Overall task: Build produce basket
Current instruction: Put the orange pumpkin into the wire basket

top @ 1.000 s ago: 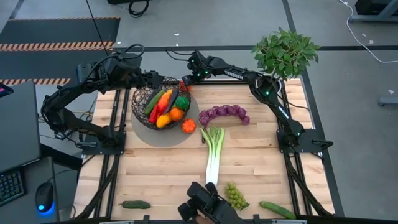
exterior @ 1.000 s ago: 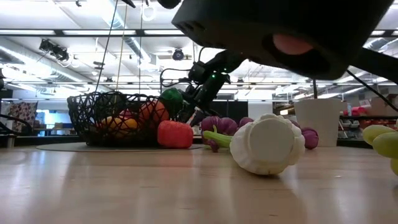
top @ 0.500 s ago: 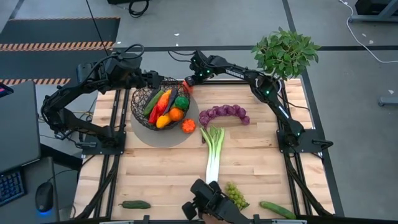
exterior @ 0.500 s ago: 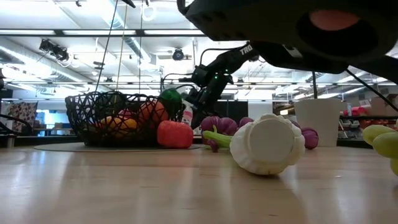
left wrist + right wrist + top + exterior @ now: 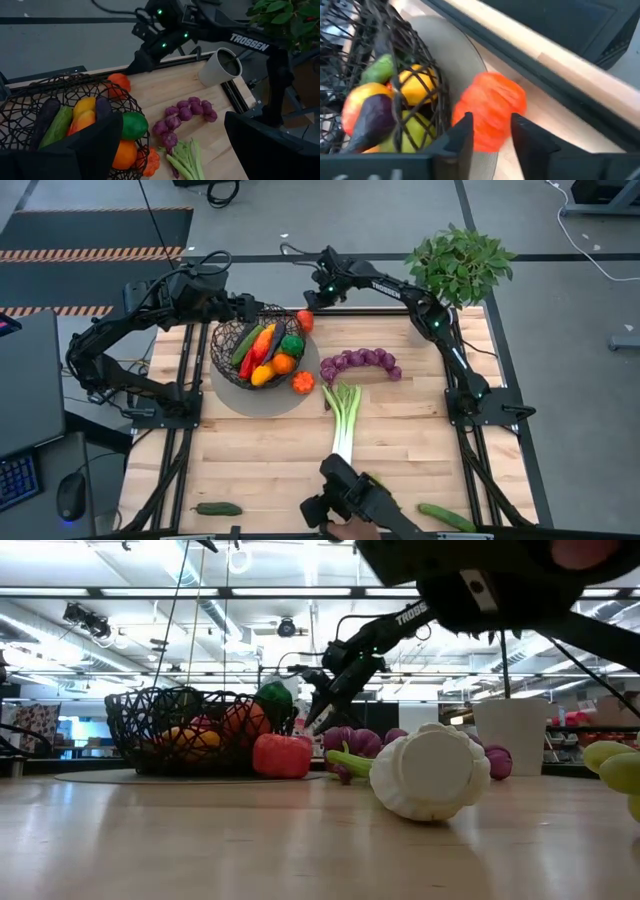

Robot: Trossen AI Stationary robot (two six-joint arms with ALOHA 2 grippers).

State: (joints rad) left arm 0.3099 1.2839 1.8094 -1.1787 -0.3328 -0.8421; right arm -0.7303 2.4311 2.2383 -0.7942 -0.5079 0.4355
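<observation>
The dark wire basket stands on a round grey mat and holds a carrot, cucumber, aubergine, orange, lemon and green pepper. An orange-red fruit lies by the basket's far-right side, just outside the rim. My right gripper is a little beyond it toward the far edge, its fingers slightly apart, with the fruit ahead of their tips. My left gripper hovers wide open above the basket's far-left rim. On the table lie a leek, purple grapes and a red pepper.
A person's hand holds a dark device over the near edge, above the leek's root end. Two cucumbers lie near the near edge. A potted plant in a white pot stands at the far right corner.
My right gripper has drawn back from the basket's far-right rim toward the far edge and upward. The orange-red fruit has stayed beside the basket and now shows in full. The person's dark device has shifted right along the near edge.
</observation>
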